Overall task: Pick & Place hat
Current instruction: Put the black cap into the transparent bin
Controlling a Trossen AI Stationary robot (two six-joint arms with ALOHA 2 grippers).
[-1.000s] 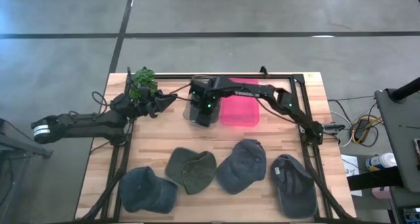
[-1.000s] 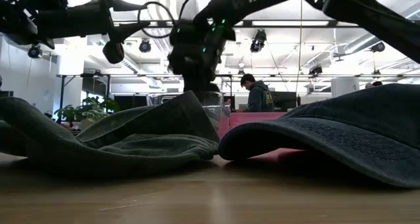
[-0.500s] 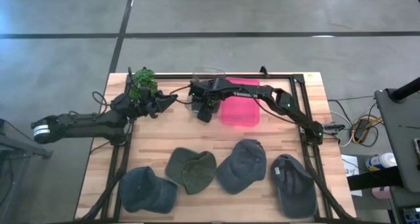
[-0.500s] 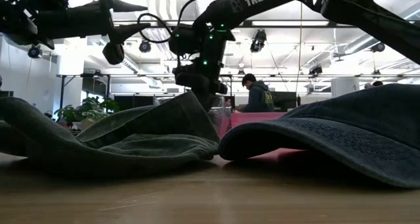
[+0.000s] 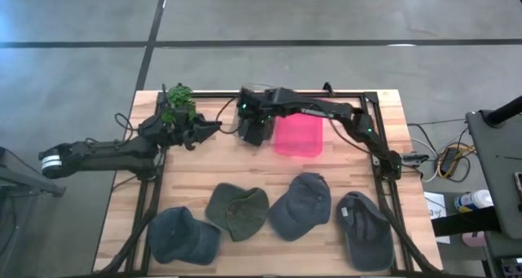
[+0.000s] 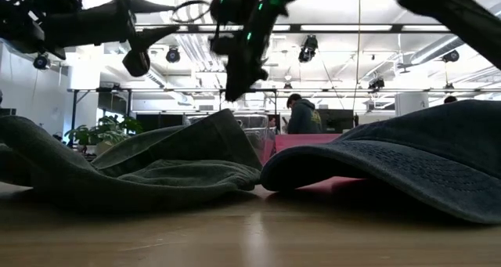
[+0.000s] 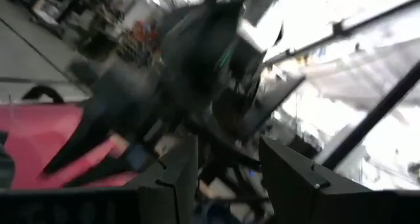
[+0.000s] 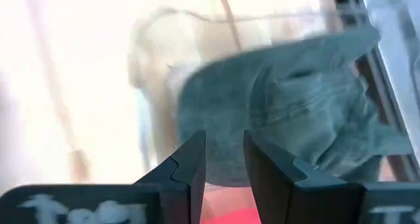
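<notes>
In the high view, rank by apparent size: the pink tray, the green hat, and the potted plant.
Largest to smallest, as seen from above:
1. green hat
2. pink tray, close to the hat in area and partly covered by the right arm, so these two are unsure
3. potted plant, clearly smallest

Apart from the word TROSSEN on the right arm, readable a moment ago, no lettering, label, number or sign can be read from anywhere around the bench; pale marks along the dark body of the right gripper (image 8: 223, 159), seen in the right wrist view, are too smeared to make out; in the low view the arms overhead now show only small green lights, no words.
</notes>
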